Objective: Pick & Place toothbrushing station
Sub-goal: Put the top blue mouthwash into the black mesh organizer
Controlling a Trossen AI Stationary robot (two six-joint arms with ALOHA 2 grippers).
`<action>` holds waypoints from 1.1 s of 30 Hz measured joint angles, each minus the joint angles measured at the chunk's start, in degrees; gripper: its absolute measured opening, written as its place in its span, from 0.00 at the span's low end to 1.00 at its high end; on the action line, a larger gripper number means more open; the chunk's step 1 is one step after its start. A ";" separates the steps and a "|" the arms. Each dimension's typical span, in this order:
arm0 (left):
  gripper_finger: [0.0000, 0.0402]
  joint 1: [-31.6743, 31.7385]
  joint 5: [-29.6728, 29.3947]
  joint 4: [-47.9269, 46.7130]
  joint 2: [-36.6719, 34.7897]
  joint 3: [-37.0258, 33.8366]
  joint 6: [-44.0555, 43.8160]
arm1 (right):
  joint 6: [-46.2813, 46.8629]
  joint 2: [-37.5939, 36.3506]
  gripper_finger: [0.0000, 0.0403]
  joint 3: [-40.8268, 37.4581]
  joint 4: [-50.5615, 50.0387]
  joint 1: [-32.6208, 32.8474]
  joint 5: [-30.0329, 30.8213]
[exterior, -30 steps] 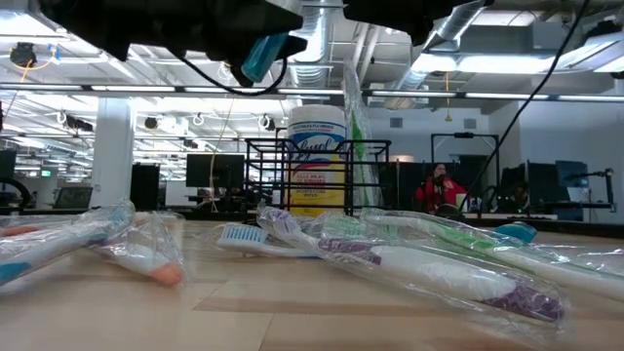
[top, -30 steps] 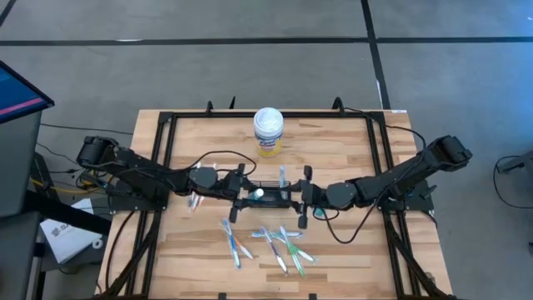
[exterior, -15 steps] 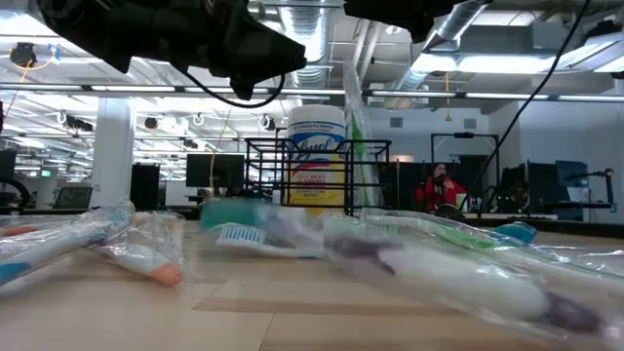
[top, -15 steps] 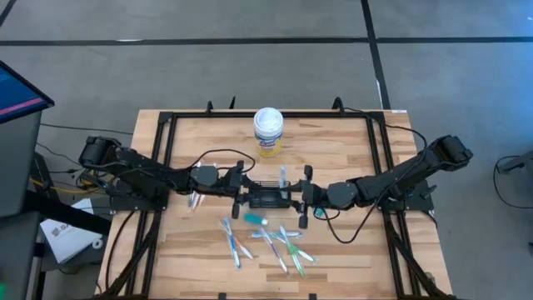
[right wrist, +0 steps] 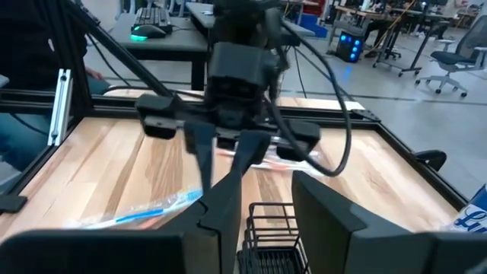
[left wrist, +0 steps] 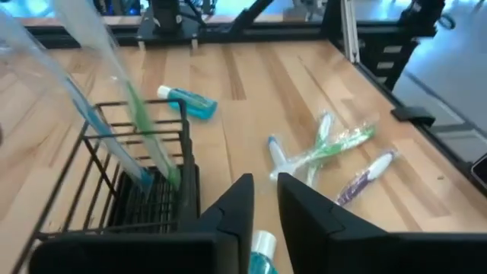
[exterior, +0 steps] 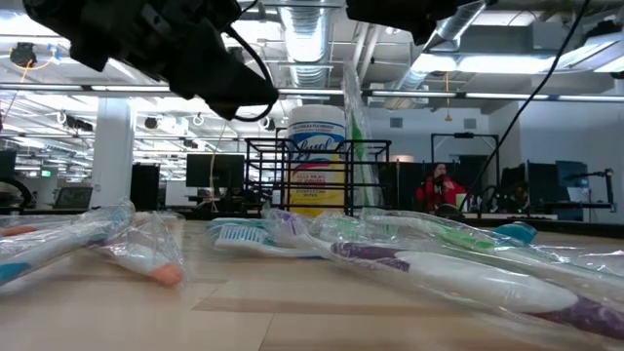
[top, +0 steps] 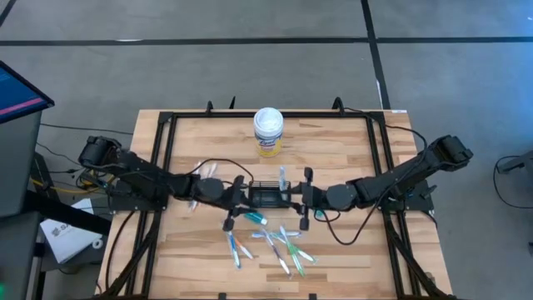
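Observation:
The toothbrushing station [top: 268, 197], a black wire holder, stands mid-table with two wrapped toothbrushes [left wrist: 144, 137] leaning upright in it. My right gripper [top: 297, 198] is part open above its right end. My left gripper [top: 243, 200] hovers just off its left end; its fingers [left wrist: 247, 199] stand a narrow gap apart with nothing between them. A teal toothpaste tube [top: 256, 218] lies on the table beside the holder's near side. In the low view the holder [exterior: 317, 166] stands upright, its foot hidden behind toothbrushes. My right gripper hovers above the holder's short right end [right wrist: 270, 222] with nothing between its two fingers. The fingers come nearly level from the table's right. The holder stays upright; whether its foot rests on the table I cannot tell.
A white canister with a yellow label [top: 268, 132] stands behind the holder. Several wrapped toothbrushes [top: 266, 243] lie scattered toward the near edge. More wrapped items [top: 200, 187] lie under the left arm. A black frame [top: 166, 125] borders the tabletop.
My left gripper has let go of the teal tube, which was held above the holder; the tube has fallen onto the table at the holder's near side. The left gripper has then sunk and tipped its fingers downward. The right gripper and the holder have kept still.

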 joint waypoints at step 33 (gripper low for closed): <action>0.32 -10.98 -20.44 -23.28 20.54 19.57 15.07 | 0.08 0.04 0.27 0.00 -0.37 -0.19 -0.01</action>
